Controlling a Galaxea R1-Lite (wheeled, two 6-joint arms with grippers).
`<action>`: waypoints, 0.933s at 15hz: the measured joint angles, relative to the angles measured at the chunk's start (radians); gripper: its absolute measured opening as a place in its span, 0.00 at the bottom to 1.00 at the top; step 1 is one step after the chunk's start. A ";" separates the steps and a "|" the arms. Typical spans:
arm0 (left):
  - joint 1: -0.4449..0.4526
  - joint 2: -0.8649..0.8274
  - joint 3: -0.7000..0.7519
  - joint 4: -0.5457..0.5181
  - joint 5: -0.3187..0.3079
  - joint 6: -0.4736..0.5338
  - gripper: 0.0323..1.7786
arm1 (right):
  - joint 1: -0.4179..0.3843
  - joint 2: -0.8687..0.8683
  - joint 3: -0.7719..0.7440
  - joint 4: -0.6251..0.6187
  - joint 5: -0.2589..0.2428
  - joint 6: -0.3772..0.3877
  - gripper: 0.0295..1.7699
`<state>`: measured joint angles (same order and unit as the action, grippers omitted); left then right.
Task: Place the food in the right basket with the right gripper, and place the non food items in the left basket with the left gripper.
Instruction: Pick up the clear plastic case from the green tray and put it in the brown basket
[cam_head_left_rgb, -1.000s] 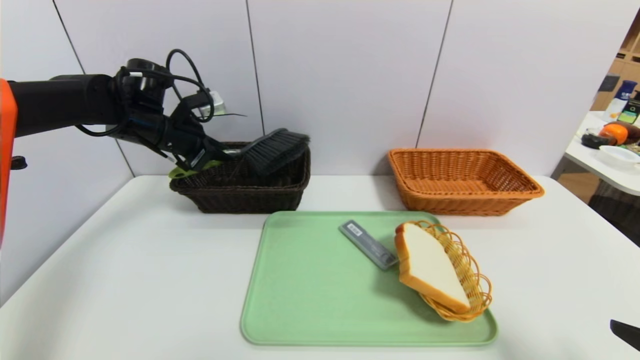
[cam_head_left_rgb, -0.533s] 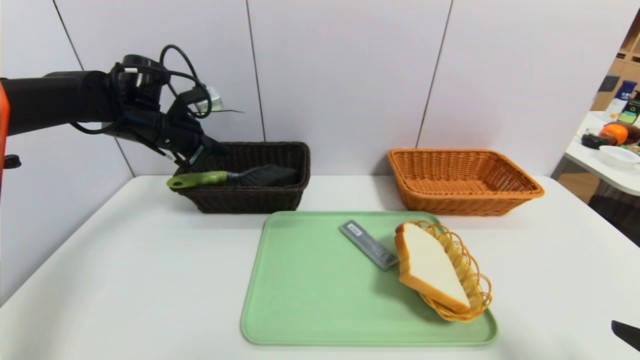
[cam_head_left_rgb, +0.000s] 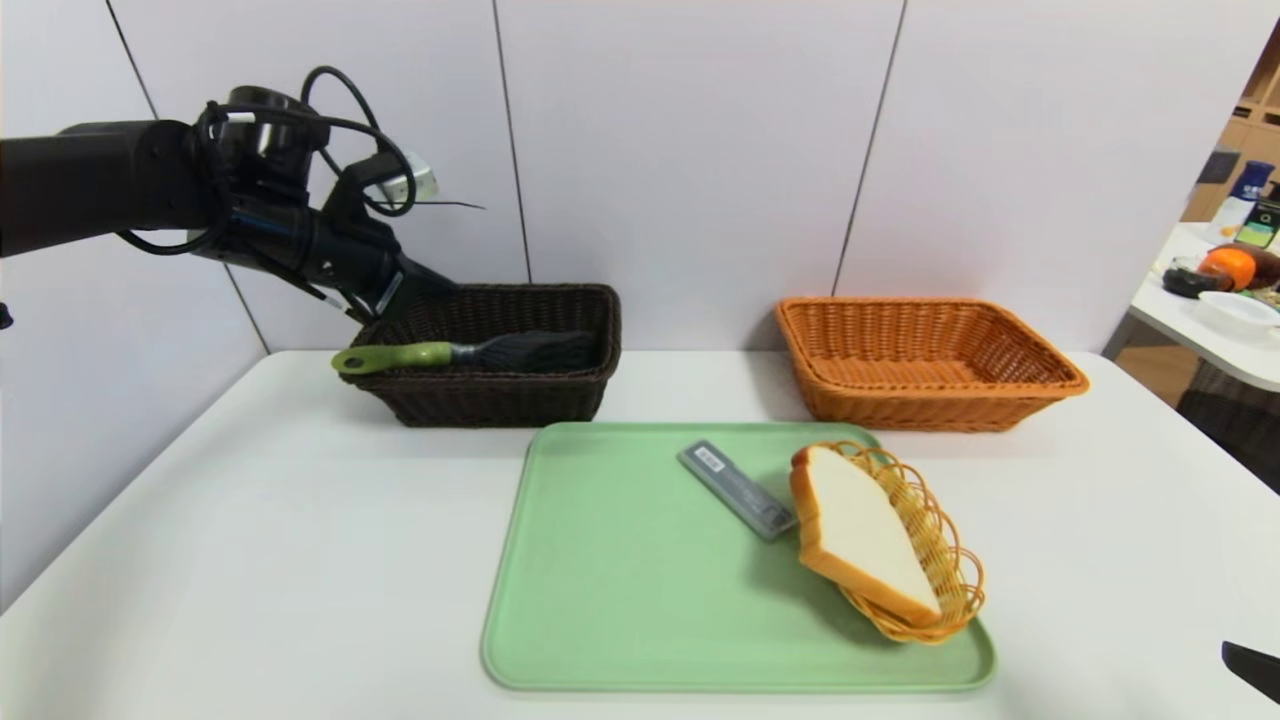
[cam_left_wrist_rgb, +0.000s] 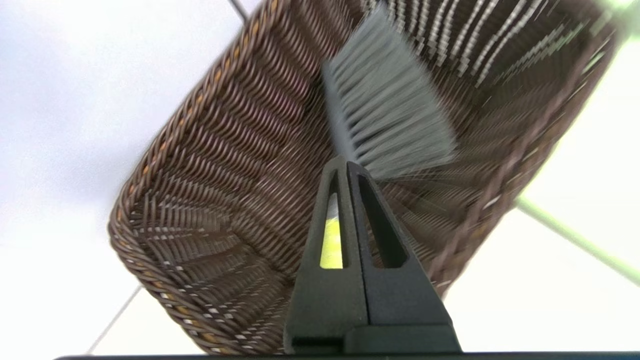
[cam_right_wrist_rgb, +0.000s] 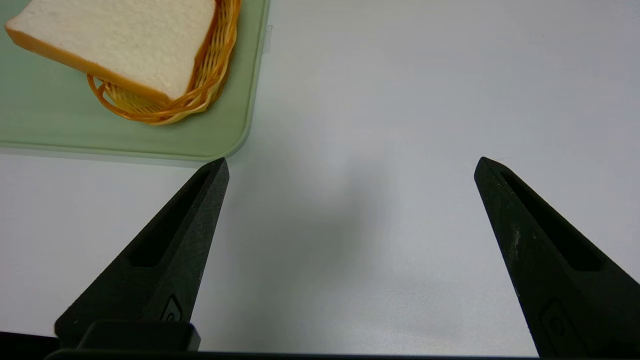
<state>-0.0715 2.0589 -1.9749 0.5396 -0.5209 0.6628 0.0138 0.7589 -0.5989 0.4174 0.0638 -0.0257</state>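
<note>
Brush (cam_head_left_rgb: 470, 352) dropped: a second ago held up at an angle over the dark basket (cam_head_left_rgb: 590, 385), bristles high above the rim; now lying inside, bristle head down among the wicker, green handle poking out over the near-left corner. Left tool (cam_head_left_rgb: 425, 288) let go, then snapped closed on nothing, jaws pressed together with no gap in the wrist view, hanging just above the basket's back-left rim and drawn up and back a little from the brush. No contact left between tool and handle, as far as can be told.

Meaning for the job: one of the two non-food things delivered, though resting half over the edge rather than fully inside; likely stable, with the heavy head sitting low. Still to go on the left side: grey case (cam_head_left_rgb: 736, 488), flat on the green tray (cam_head_left_rgb: 620, 600), its near end tucked against the bread. Probably next for the left tool, needing a reopening and a reach across to the tray.

Bread slice (cam_head_left_rgb: 858, 532) untouched, leaning in the small yellow wicker dish (cam_head_left_rgb: 945, 560) at the tray's right side. Orange basket (cam_head_left_rgb: 1040, 385) at the back right with nothing in it. Right tool (cam_right_wrist_rgb: 350, 165) parked low over bare table (cam_head_left_rgb: 250, 560) near the tray's corner, jaws spread wide, holding nothing.
</note>
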 joint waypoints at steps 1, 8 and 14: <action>-0.014 -0.018 0.000 0.002 0.000 -0.066 0.01 | 0.000 0.000 0.000 -0.003 0.000 0.000 0.96; -0.219 -0.224 0.182 0.013 0.043 -0.605 0.01 | 0.001 0.001 0.000 -0.007 0.006 0.000 0.96; -0.471 -0.302 0.308 0.011 0.271 -0.808 0.01 | 0.001 0.000 0.005 -0.008 0.005 0.002 0.96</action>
<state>-0.5421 1.7568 -1.6668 0.5502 -0.2500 -0.1455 0.0147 0.7585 -0.5936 0.4098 0.0687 -0.0240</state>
